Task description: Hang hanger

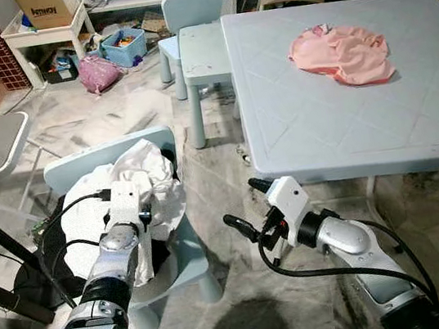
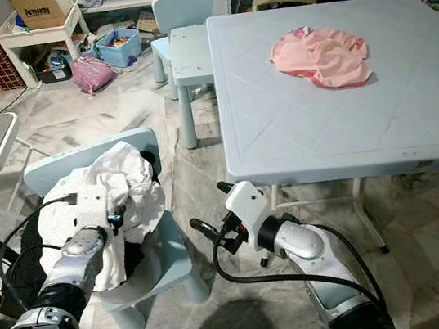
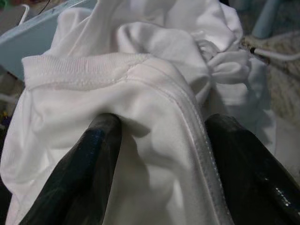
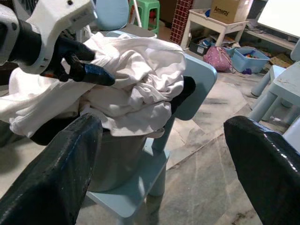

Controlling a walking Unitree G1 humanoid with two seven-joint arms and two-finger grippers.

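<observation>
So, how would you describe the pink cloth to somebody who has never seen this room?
Find the large pale blue table to the robot's front right. The pink cloth lies crumpled on its far part. It is pink and on the tabletop, while the white clothes are heaped on the small blue chair at the robot's left.

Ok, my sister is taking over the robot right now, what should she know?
Left hand: its black fingers are open, pushed into the crumpled white cotton shirt, which lies piled in a grey bucket on the small pale blue plastic chair.
Right hand: open, holding nothing, low over the marble floor between that chair and the pale blue plastic table.
A pink garment lies crumpled on the table.
Done: nothing gripped, nothing hung; I can make out no hanger.
Left: close on the shirt, lift it, find the hanger and hang it.
</observation>
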